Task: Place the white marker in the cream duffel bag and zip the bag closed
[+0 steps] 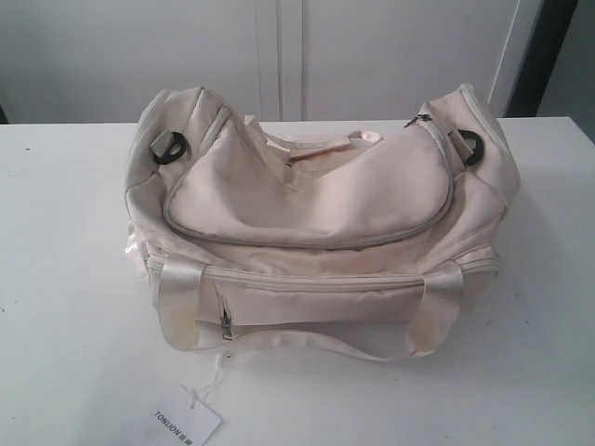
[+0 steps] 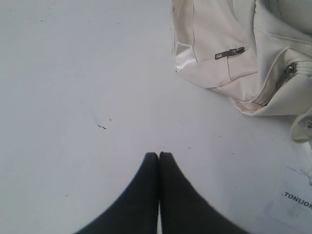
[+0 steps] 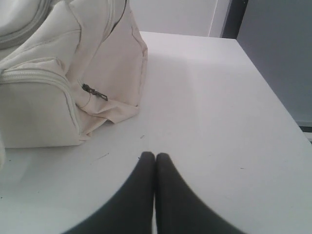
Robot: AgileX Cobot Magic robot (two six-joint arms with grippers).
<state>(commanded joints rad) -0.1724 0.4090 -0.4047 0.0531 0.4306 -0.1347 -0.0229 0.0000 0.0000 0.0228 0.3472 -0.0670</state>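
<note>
Cream duffel bag (image 3: 44, 112) apart from right hand (image 3: 155, 156)

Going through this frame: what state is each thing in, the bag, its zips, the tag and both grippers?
Bag: upright on the table, top flap lying flat.
Top zip: looks closed, pull at the right end.
Front zip: looks closed.
Tag: flat on the table in front of the bag.
Marker: not in view.
Left gripper: shut, empty.
Right gripper: shut, empty.
</note>
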